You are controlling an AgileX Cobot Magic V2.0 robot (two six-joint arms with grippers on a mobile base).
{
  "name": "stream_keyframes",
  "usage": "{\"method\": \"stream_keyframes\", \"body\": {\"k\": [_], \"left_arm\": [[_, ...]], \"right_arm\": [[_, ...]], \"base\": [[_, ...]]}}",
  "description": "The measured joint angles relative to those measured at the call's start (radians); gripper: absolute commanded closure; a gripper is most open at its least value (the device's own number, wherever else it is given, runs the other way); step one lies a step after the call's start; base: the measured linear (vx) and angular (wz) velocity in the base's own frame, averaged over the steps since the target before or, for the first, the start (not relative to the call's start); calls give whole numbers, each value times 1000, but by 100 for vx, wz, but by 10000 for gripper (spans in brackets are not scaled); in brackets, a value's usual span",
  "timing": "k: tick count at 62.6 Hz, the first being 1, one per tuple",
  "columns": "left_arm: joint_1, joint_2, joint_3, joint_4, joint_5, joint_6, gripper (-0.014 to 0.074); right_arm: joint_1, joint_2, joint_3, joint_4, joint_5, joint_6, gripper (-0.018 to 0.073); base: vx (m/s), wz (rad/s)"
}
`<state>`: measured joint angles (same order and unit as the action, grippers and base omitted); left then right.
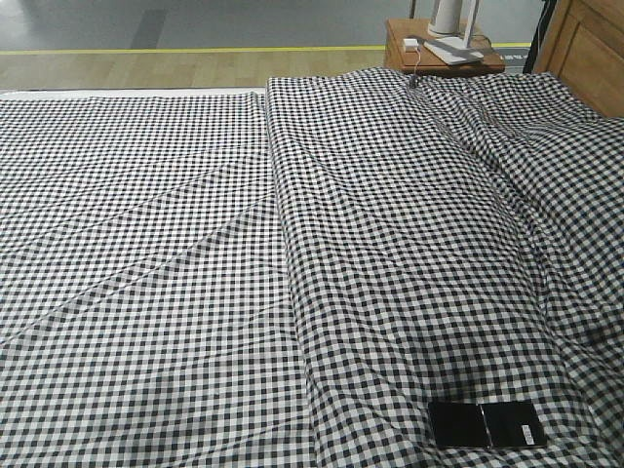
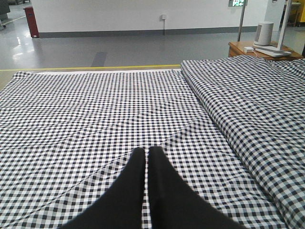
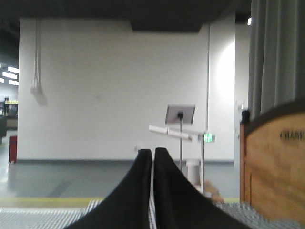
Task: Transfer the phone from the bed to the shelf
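Phone lies flat on the bed, near-right corner of front view, on the raised folded part of the check cover, screen up w/ white sticker at its right end. Nothing touching it. Left tool narrow, fingers pressed together w/ only a thin slit, gripping nothing, over the flat left half of the bed. Right tool likewise pinched closed, empty, aimed level toward a white wall, wooden headboard to its right. Brown nightstand sits past the bed's far edge.
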<state>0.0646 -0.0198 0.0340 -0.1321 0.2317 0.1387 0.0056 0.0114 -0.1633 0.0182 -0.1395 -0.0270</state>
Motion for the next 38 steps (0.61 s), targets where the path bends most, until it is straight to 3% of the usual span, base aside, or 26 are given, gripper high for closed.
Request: {"method": "stream_keyframes", "body": {"k": [15,38], "left_arm": [[0,0,0,0,0,0,596],[0,0,0,0,0,0,596]], "right_arm": [[0,190,-253,0,32,-26,564],[0,624,-589,0,273,-28,543]], "base": [[0,0],[0,0]]}}
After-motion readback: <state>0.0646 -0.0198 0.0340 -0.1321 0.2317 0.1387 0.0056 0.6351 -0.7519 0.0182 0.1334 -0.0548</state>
